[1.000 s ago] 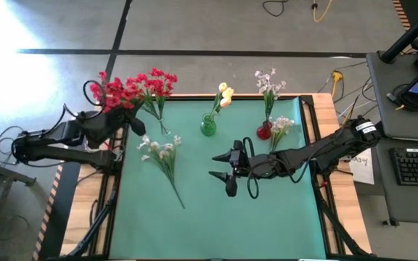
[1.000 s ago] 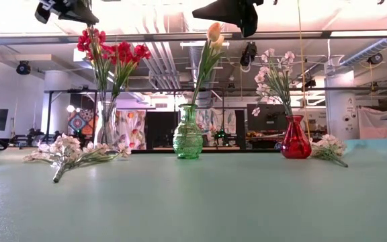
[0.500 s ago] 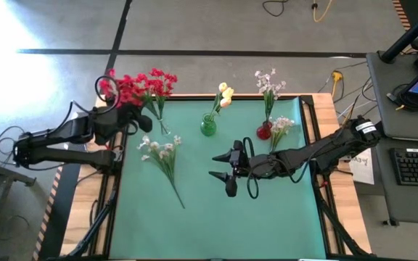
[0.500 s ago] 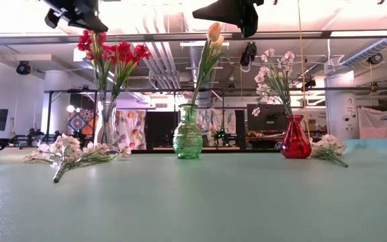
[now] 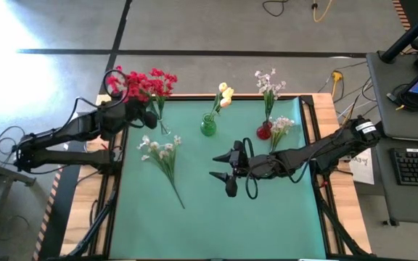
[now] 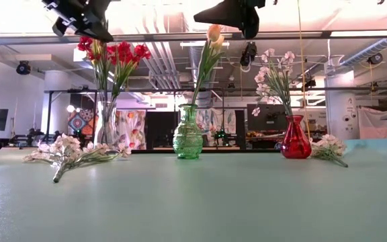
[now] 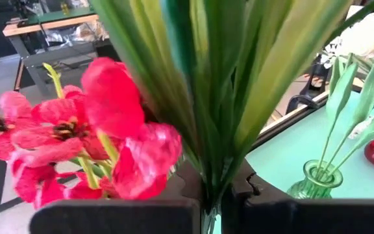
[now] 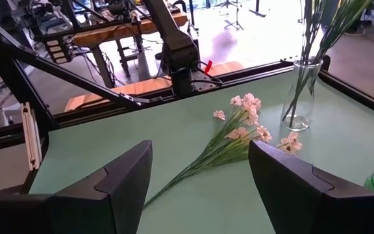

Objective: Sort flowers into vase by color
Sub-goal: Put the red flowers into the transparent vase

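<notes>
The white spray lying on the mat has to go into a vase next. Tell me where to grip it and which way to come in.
Grip the white spray on its bare green stem just below the blossoms, where it is thin and clear of petals. It lies flat on the green mat, blooms toward the clear vase, so come straight down with the jaws across the stem. The open right gripper seems best placed.

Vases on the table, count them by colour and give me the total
Clear vase: 1
Green vase: 1
Red vase: 1
Total: 3
</notes>
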{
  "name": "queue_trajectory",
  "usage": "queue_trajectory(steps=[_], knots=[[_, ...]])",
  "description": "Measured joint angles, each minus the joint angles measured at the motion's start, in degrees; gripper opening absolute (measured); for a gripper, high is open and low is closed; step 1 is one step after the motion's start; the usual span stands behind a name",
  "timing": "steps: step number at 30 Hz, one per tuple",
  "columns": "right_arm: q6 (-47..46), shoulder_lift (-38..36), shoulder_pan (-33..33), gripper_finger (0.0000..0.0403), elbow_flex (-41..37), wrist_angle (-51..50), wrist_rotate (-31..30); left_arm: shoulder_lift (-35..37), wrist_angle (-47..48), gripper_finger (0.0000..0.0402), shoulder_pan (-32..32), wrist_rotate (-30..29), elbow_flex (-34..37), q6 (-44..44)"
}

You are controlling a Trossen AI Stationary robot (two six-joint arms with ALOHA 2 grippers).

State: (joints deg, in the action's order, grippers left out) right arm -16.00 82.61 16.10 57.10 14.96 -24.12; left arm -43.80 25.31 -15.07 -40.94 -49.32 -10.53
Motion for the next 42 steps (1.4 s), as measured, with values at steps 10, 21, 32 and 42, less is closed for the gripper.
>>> queue_trajectory(steps=[10,21,32,42], knots=[[0.05,0.00,0.00,0.0249,0.00,-0.13,0.00,-1.15,1.83,0.0076,0.00,0.10,0.07,-2.66],[-0.05,0.00,0.00,0.0249,0.00,-1.16,0.00,-1.28,5.98,0.0194,0.00,3.01,0.07,-5.90],[-0.67,0.02,0.00,0.0249,0.00,-1.51,0.02,-1.48,18.77,0.0269,0.02,3.14,-2.41,-13.41],[-5.43,0.01,0.00,0.0249,0.02,-5.55,0.02,-1.31,24.69,0.0311,0.03,11.97,-6.48,-14.09]])
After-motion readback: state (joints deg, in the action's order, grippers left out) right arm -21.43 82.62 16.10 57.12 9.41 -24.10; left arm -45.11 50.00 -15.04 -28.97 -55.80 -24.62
